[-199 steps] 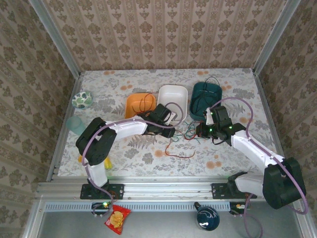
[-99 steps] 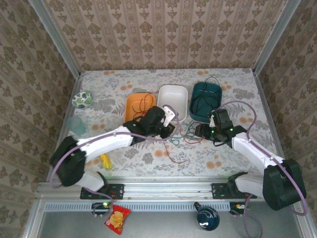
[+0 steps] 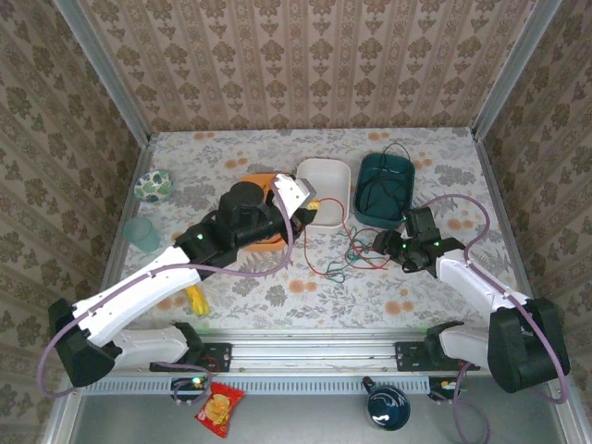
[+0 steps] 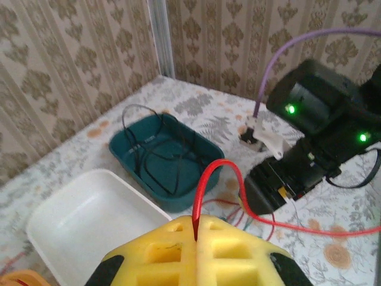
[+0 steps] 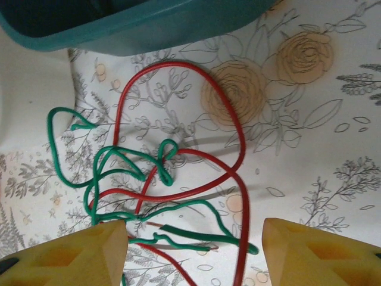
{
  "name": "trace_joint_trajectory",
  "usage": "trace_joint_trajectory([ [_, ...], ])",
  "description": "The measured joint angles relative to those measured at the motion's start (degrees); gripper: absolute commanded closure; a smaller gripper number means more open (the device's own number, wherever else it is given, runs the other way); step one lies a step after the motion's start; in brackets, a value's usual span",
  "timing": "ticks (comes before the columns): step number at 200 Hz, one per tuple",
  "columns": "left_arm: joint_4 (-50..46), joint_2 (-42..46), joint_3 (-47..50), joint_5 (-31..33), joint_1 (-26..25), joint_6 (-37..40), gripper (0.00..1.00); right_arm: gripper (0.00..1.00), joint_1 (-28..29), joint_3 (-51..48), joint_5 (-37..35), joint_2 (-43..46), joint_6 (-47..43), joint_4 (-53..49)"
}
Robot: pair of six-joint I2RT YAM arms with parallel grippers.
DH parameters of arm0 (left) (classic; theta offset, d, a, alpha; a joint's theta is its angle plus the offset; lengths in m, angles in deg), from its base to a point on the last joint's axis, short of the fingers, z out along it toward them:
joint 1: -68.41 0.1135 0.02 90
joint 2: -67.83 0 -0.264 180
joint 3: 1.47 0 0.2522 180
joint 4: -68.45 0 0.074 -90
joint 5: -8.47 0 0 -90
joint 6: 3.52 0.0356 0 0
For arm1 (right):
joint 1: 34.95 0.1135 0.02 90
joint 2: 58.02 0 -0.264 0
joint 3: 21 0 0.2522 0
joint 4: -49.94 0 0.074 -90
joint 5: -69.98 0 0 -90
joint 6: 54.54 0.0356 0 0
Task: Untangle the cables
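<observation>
Left pincer [image 4: 195, 231], clamped on the thin red wire [image 4: 196, 208], is drawing it out of the looped thin green wire [image 5: 190, 234]; right pincer [image 5: 193, 253] is hovering, newly opened.

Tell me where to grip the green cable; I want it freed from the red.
Take the green cable at its far-left loop in the right wrist view, from straight above: it lies flat and alone there, while toward the middle it crosses the red cable, so a pinch would likely catch both.
</observation>
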Motion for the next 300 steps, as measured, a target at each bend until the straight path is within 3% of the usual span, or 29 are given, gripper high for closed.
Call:
trace_joint_trajectory([
  [36, -0.11, 1.14, -3.26, 6.69, 2.03, 1.84, 1.0, 0.37, -0.28, -1.2, -0.87, 2.78, 0.42, 0.11],
  [76, -1.31, -0.61, -3.3, 15.34, 12.26, 0.17, 1.0, 0.37, -0.28, -1.18, -0.83, 3.43, -0.13, 0.33],
  [108, -1.88, -2.56, -0.94, 16.31, 20.31, -1.77, 1.0, 0.36, -0.28, -1.18, -0.39, 3.43, -1.25, 0.33],
  [131, -3.26, -4.33, 0.68, 16.11, 23.41, -2.1, 1.0, 0.36, -0.28, -1.16, -0.13, 3.43, -2.08, 0.26],
  [231, -5.31, -15.93, 4.81, 18.16, 24.79, -1.51, 1.0, 0.36, -0.28, -0.9, 0.31, 3.48, -3.54, 0.2],
  [266, -4.26, -25.79, 2.38, 18.97, 25.55, -0.59, 1.0, 0.36, -0.28, -0.33, 0.7, 3.48, -3.65, -0.09],
  [296, -4.24, -37.57, -5.81, 21.35, 25.9, -0.46, 1.0, 0.35, -0.28, 0.13, 0.74, 3.52, -4.31, -0.22],
  [300, -4.2, -38.97, -6.97, 21.7, 25.9, -0.48, 0.96, 0.35, -0.28, 0.17, 0.74, 3.52, -4.44, -0.24],
])
